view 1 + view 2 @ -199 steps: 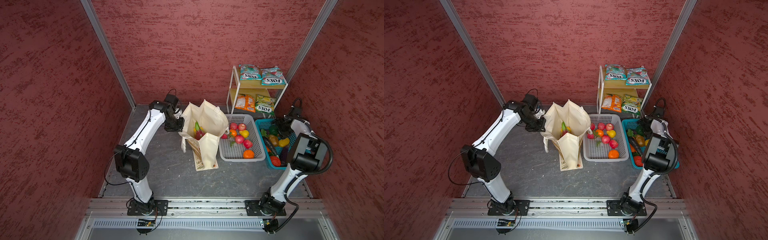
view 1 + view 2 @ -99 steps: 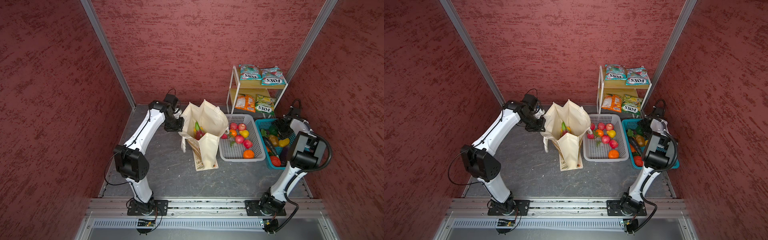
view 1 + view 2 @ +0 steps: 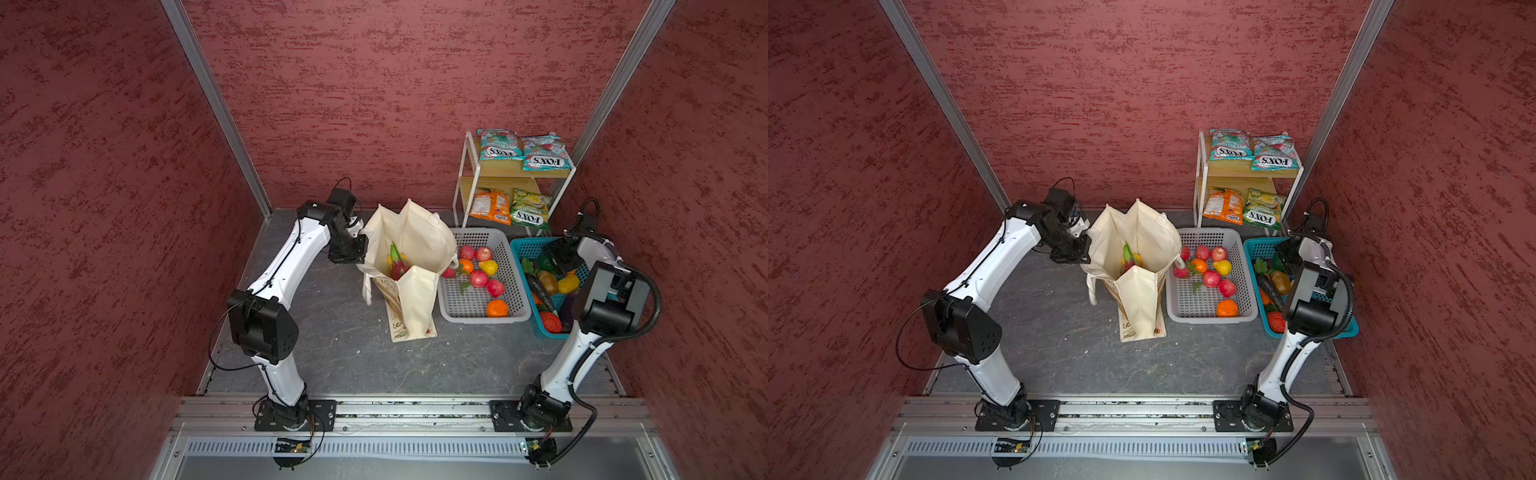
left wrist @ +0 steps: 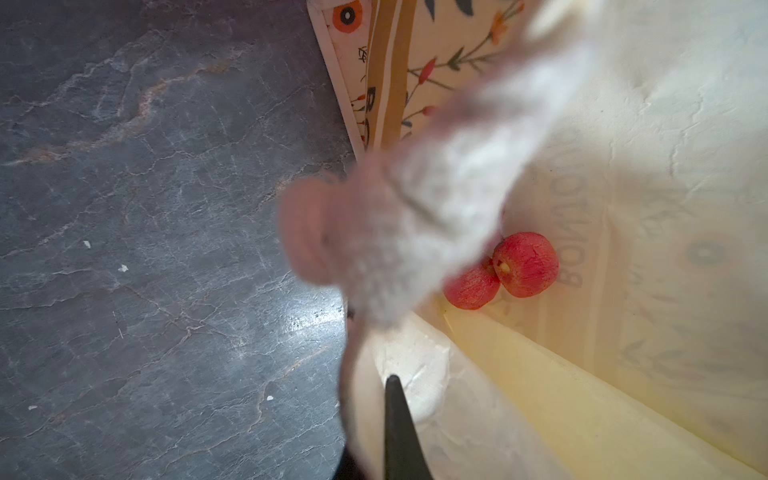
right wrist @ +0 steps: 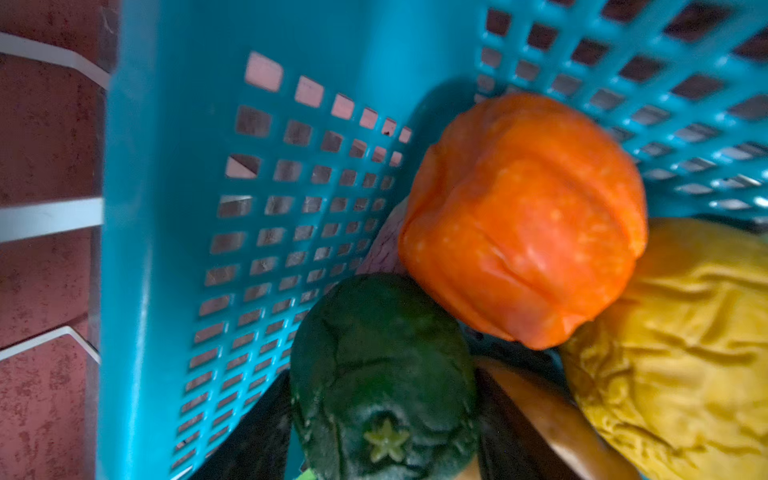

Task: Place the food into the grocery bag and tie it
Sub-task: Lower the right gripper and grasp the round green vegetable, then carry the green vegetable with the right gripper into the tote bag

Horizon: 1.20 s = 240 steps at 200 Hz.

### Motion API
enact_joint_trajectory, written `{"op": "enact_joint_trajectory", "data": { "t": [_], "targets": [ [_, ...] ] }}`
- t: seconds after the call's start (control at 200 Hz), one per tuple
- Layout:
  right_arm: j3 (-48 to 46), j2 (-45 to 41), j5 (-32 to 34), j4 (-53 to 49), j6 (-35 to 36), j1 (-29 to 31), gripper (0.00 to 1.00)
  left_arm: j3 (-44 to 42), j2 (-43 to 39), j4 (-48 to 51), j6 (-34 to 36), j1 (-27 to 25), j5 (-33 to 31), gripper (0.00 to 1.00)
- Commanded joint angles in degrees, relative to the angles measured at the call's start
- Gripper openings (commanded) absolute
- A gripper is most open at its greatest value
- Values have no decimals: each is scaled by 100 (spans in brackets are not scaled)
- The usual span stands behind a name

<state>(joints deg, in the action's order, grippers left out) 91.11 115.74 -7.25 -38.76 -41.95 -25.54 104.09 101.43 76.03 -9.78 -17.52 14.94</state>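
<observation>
Roughly midway through packing, with tying not yet begun. Upright at centre of both top views: one bag [image 3: 424, 241], pinched at its left rim by the fully closed left gripper [image 3: 362, 249]. Already inside, near the mouth: one dragon fruit [image 3: 398, 271] and one yellow fruit [image 3: 1137, 260]. Deeper down, in the left wrist view: two apples [image 4: 525, 264]. Down in the blue basket [image 3: 530, 249] at right: right gripper [image 3: 552, 259], fingers either side of one green vegetable [image 5: 382, 365], part open. Cannot tell whether yet gripped. Left to pack: that vegetable, plus two teal packets [image 3: 498, 145] lying side by side atop the shelf [image 3: 498, 170] at upper right. Below them, not for packing: one orange packet [image 3: 490, 205] and one yellow-green packet [image 3: 530, 210]. Counted in the grey basket [image 3: 486, 318] just right of the bag: at least five red fruits [image 3: 478, 278], two oranges [image 3: 497, 308], one yellow piece [image 3: 488, 267]. In all: two baskets, four packets, one bag.
</observation>
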Motion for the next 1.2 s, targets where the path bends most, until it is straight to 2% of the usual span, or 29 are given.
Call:
{"op": "enact_joint_trajectory", "data": {
  "t": [0.0, 0.115, 0.326, 0.481, 0.691, 0.832, 0.917, 0.982, 1.197],
  "targets": [
    [-63, -179, 32, 224, -101, 21, 59, -34, 62, -50, 20, 29, 11, 0],
    [-351, -636, -84, 277, -100, 31, 58, -206, -30, -118, 6, 29, 16, 0],
    [-1390, -2147, -397, 341, -107, 81, 57, -436, -154, -151, 92, 38, -103, 0],
    [-1786, -3304, -299, 132, 89, 547, 59, -480, -112, -156, 151, 42, -201, 0],
    [-1660, -4339, -522, -326, 92, 1532, 61, -179, 61, 19, 297, 37, -289, 0],
    [-1400, -4735, -884, -211, 272, 2667, 61, -230, 8, 32, 270, 95, -210, 0],
    [-1053, -4712, -779, -241, 104, 3407, 61, -303, -25, -11, 153, 86, 115, 0],
    [-759, -4613, -699, -202, 107, 3903, 60, -371, -31, -64, 131, 57, 120, 0],
    [465, -3708, -482, -657, 659, 5240, 59, -317, -47, -45, 133, 20, 66, 0]
  ]
}}
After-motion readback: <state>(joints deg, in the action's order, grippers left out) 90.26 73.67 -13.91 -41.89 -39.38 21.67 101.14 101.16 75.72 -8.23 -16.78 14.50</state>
